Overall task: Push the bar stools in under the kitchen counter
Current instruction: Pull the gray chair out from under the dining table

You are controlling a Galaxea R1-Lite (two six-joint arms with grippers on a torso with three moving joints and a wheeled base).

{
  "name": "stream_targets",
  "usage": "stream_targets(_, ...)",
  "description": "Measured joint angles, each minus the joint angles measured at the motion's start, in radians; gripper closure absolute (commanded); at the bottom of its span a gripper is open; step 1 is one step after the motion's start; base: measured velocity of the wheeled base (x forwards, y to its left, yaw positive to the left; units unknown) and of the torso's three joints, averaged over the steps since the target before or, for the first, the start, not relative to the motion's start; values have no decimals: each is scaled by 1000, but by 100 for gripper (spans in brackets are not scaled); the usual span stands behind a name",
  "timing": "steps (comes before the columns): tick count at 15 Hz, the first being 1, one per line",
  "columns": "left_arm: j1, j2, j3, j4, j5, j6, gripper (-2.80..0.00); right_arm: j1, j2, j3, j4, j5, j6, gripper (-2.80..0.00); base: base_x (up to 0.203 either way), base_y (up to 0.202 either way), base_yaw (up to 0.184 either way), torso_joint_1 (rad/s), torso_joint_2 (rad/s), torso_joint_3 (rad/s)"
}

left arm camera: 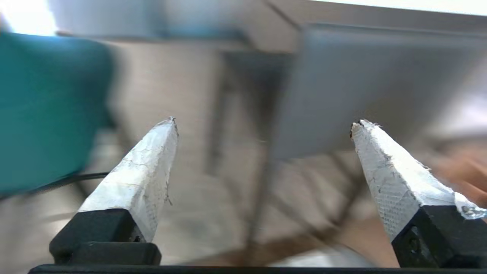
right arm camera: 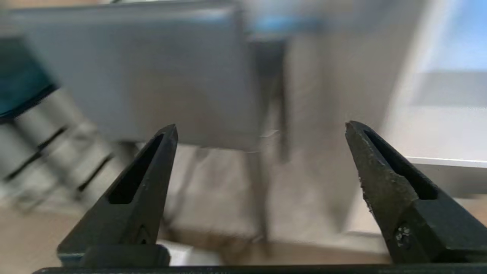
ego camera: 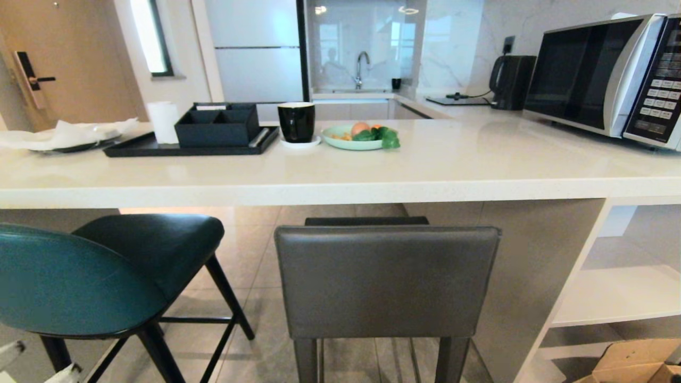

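Bar stools are both parked at the near side of the kitchen counter (ego camera: 340, 183), backs toward the robot. Grey square-backed stool (ego camera: 387, 282) sits dead centre, seat just poking under the slab; teal stool (ego camera: 80, 276) is off to the left, angled and further out, so I'd guess it needs the bigger shove. Left gripper (left arm camera: 262, 125) has its taped fingers spread wide with nothing between them, aimed between the two stools. Right gripper (right arm camera: 260, 127) is also gaping and empty, facing the grey backrest, probably lining up for a push. Glossy white top carries a microwave (ego camera: 606, 74), black tray (ego camera: 186, 146), mug (ego camera: 296, 121) and a plate of food (ego camera: 356, 139). Tiled floor, sink behind.
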Motion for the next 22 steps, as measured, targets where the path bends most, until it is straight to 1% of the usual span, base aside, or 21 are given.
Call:
stream_targets(2, -58, 216, -14, -151, -85, -26, -280, 4, 229, -19, -137, 92, 7, -280, 0, 0, 0, 0, 0, 0)
stream_targets(4, -80, 459, -2, -374, -201, -40, -280, 8, 481, -23, -324, 200, -22, -280, 0, 0, 0, 0, 0, 0)
stream_targets(5, -65, 573, 21, -502, -284, -42, -280, 8, 595, -20, -420, 255, -37, -280, 0, 0, 0, 0, 0, 0)
stream_targets(8, 43, 908, 111, -904, -595, -27, -280, 4, 887, -5, -681, 444, -78, -280, 0, 0, 0, 0, 0, 0)
stream_targets(9, 76, 1015, 131, -1030, -679, -11, -280, -2, 966, 0, -757, 513, -90, -280, 0, 0, 0, 0, 0, 0)
stream_targets(11, 125, 1207, 147, -1244, -813, 34, -280, -13, 1117, 8, -916, 608, -106, -280, 0, 0, 0, 0, 0, 0)
stream_targets(12, 134, 1279, 144, -1319, -860, 54, -280, -18, 1185, 13, -1005, 636, -108, -280, 0, 0, 0, 0, 0, 0)
stream_targets(13, 128, 1333, 132, -1372, -886, 64, -280, -24, 1247, 19, -1095, 664, -110, -280, 0, 0, 0, 0, 0, 0)
stream_targets(14, 115, 1378, 110, -1390, -893, 67, -280, -33, 1306, 24, -1180, 693, -111, -280, 0, 0, 0, 0, 0, 0)
stream_targets(17, 36, 1476, 22, -1395, -883, 73, -280, -73, 1446, 27, -1360, 737, -113, -280, 0, 0, 0, 0, 0, 0)
stream_targets(18, 7, 1502, -11, -1395, -863, 73, -280, -89, 1476, 21, -1390, 737, -112, -280, 0, 0, 0, 0, 0, 0)
stream_targets(20, -38, 1558, -80, -1395, -791, 72, -280, -99, 1526, -1, -1401, 746, -111, -280, 0, 0, 0, 0, 0, 0)
stream_targets(21, -53, 1586, -115, -1395, -762, 72, -280, -101, 1548, -19, -1402, 749, -112, -280, 0, 0, 0, 0, 0, 0)
stream_targets(22, -63, 1609, -142, -1395, -748, 70, -280, -106, 1563, -28, -1409, 751, -111, -280, 0, 0, 0, 0, 0, 0)
